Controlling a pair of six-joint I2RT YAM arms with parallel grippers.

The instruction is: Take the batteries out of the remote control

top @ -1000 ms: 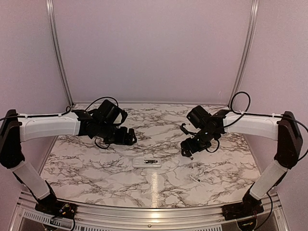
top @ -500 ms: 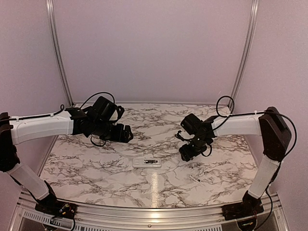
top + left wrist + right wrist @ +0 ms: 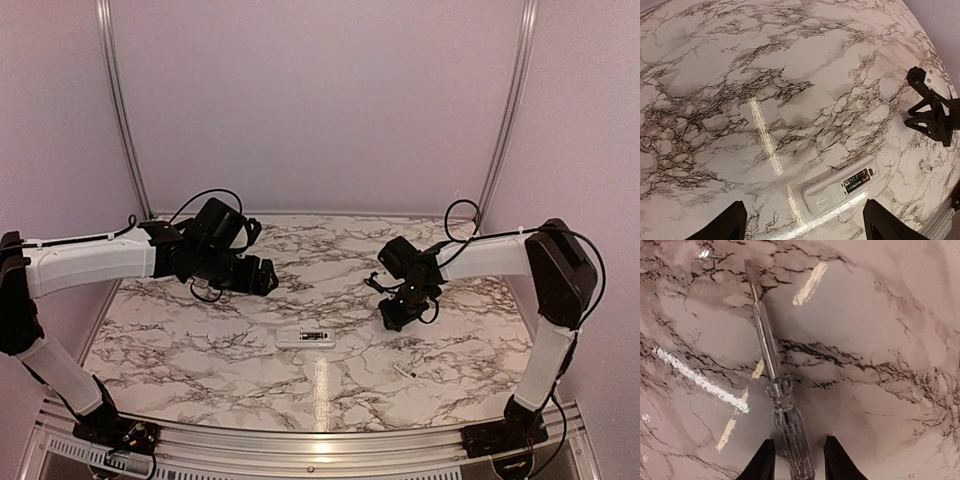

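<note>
Remote control (image 3: pixel 306 338) lies between 2 outstretched arms; left gripper (image 3: pixel 266 278) gapes, right gripper (image 3: pixel 799 440) is closing around a screwdriver (image 3: pixel 771 365). Only left wrist and top views show seated batteries (image 3: pixel 856 180).

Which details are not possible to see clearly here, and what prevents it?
How many batteries lie in the remote control: too small in top view, merged into one dark patch in left wrist view.
End of the screwdriver handle, in the right gripper: cut off by the bottom edge, right wrist view.
Small white chip: too small in top view.
</note>
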